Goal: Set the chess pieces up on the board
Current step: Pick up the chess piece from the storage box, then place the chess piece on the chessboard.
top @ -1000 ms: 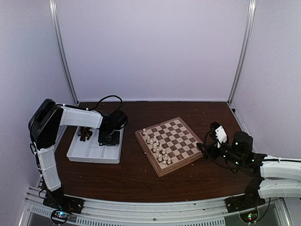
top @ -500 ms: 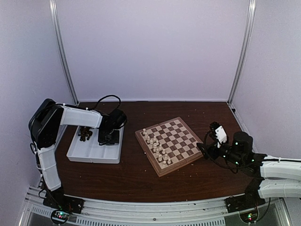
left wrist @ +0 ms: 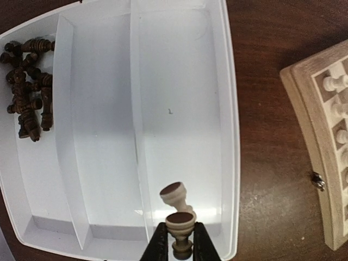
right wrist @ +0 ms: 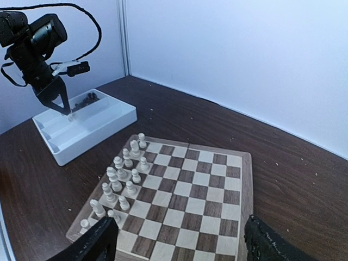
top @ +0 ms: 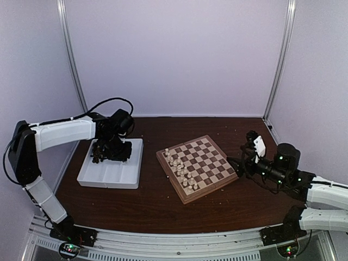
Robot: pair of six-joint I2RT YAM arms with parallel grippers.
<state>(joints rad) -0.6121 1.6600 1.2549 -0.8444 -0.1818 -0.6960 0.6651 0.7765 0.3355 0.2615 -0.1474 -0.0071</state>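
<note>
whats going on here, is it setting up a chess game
Yes. The left end effector is shut on a small cream-white chess piece and holds it above the white plastic compartment tray. A second cream piece lies in the tray just below. The dark brown pieces sit heaped in the tray's end compartment. Other cream-white pieces already stand along one side of the wooden checkered chessboard. The right end effector hangs open beside the board, holding nothing.

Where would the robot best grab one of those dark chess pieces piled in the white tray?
Probably from straight above, pinching the slim waist of a dark piece at the pile's loose end. They lie on their sides, and the tray walls block a sideways approach.
</note>
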